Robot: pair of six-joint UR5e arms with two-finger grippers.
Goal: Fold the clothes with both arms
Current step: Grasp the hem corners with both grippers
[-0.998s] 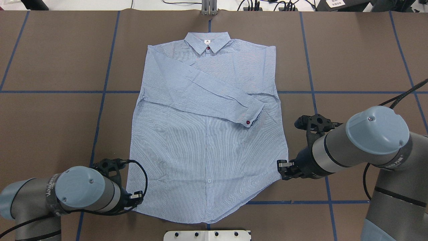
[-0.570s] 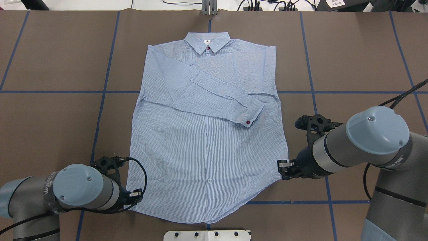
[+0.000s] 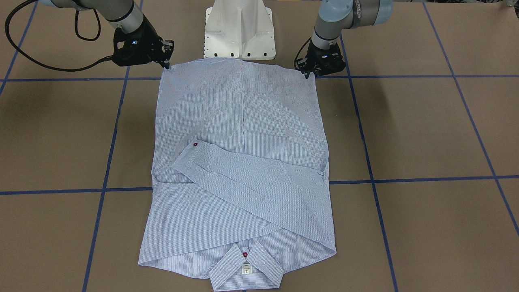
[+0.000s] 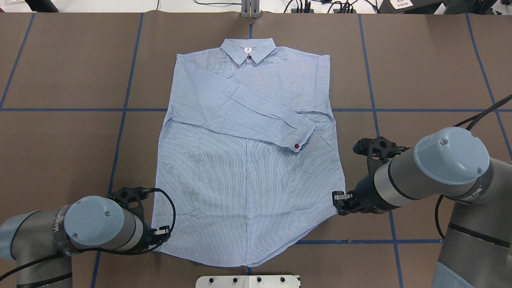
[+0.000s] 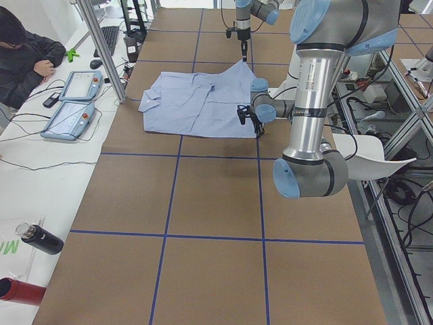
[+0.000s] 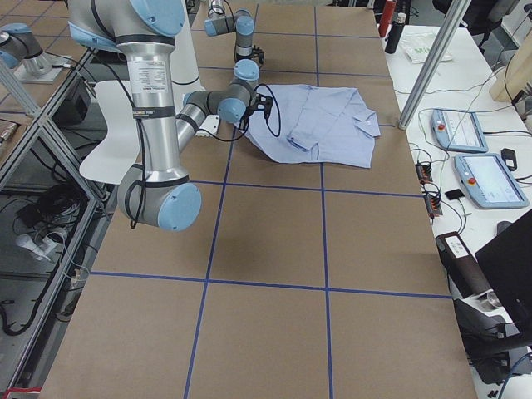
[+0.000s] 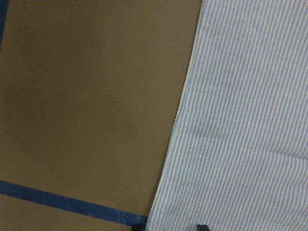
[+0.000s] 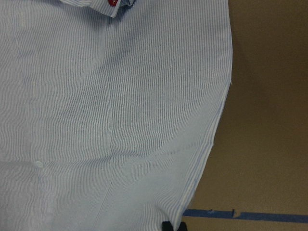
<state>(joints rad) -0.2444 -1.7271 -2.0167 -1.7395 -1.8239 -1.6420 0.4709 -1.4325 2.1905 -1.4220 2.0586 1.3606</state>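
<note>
The light blue striped shirt (image 4: pixel 248 160) lies flat on the brown table, collar at the far side and both sleeves folded across the chest (image 3: pixel 239 162). My left gripper (image 4: pixel 164 232) sits low at the near left hem corner (image 3: pixel 307 73). In the left wrist view its two fingertips stand apart astride the shirt's edge (image 7: pixel 250 120), so it is open. My right gripper (image 4: pixel 336 197) is at the near right hem corner (image 3: pixel 165 65). Its tips are close together in the right wrist view, shut on the shirt's hem (image 8: pixel 110 120).
Blue tape lines divide the brown table cover (image 4: pixel 420 72) into squares. The white pedestal base (image 3: pixel 239 28) stands just behind the shirt's hem. A person (image 5: pixel 24 54) sits at a side bench with teach pendants (image 5: pixel 71 101) and bottles (image 5: pixel 40 238).
The left arm has shifted a little to the left and away from the table's front edge, its gripper staying at the hem corner. The right arm and the shirt have not moved.
</note>
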